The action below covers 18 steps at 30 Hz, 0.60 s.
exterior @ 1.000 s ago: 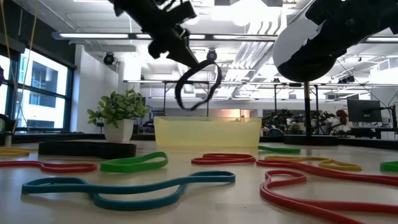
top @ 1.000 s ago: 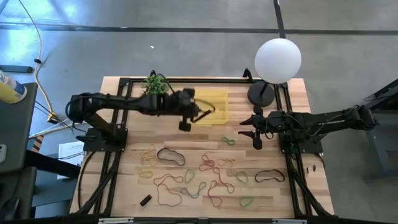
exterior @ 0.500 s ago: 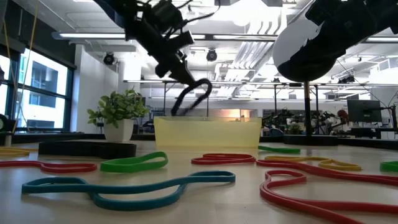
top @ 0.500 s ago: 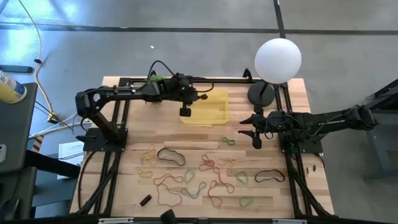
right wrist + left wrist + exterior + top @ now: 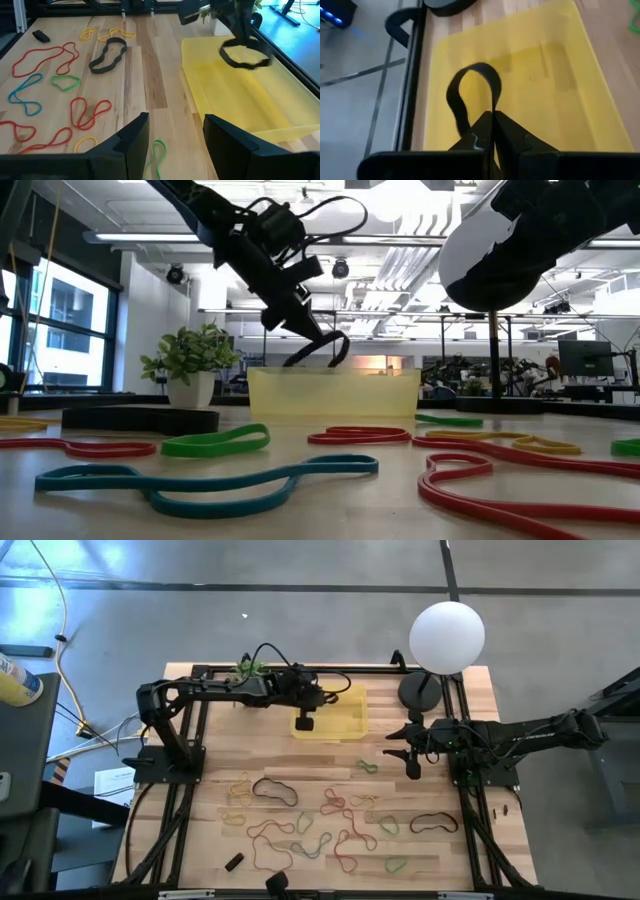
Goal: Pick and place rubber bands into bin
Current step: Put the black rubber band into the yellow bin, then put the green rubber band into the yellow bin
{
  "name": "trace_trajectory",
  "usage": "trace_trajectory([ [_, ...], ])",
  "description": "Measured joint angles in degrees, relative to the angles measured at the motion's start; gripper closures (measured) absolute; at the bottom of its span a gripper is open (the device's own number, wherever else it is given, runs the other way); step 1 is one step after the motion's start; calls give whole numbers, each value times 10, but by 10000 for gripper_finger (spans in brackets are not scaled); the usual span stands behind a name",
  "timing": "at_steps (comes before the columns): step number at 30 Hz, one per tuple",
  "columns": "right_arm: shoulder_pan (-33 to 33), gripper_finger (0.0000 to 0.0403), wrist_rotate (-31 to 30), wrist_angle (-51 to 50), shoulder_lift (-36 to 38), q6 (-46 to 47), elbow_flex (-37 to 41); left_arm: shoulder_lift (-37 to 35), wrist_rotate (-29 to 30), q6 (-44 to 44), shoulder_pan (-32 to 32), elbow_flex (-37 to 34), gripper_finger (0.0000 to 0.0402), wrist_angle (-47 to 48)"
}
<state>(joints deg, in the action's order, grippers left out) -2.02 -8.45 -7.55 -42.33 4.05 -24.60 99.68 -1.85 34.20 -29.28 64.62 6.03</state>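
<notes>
Left gripper (image 5: 304,722), as I see it from above: poised over the yellow bin (image 5: 345,712), fingers pinched together on a black rubber band (image 5: 472,95). In my left wrist view the loop stands out ahead of the closed fingertips, directly over the bin's floor. In the low view the band (image 5: 318,348) hangs below the gripper (image 5: 312,328), its lower end at about the level of the bin's rim (image 5: 332,393); I cannot tell whether it touches the tray.

Right gripper (image 5: 412,748): off to the bin's right, above the table (image 5: 480,690), fingers spread apart and holding nothing.

Remaining rubber bands (image 5: 330,825): red, green, yellow, teal and black loops scattered on the wood well away from the left gripper, on the side of the bin opposite the plant (image 5: 190,360).
</notes>
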Motion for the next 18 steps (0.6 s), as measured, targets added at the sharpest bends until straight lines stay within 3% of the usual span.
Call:
trace_trajectory([
  [5,0,226,0,0,0,0,0,0,1,-1,0,0,365,-3],
  [12,0,226,0,-1,0,1,0,0,11,-1,0,0,277,-1],
  [18,0,226,8,-20,-12,37,0,-24,-67,-2,3,0,227,6],
])
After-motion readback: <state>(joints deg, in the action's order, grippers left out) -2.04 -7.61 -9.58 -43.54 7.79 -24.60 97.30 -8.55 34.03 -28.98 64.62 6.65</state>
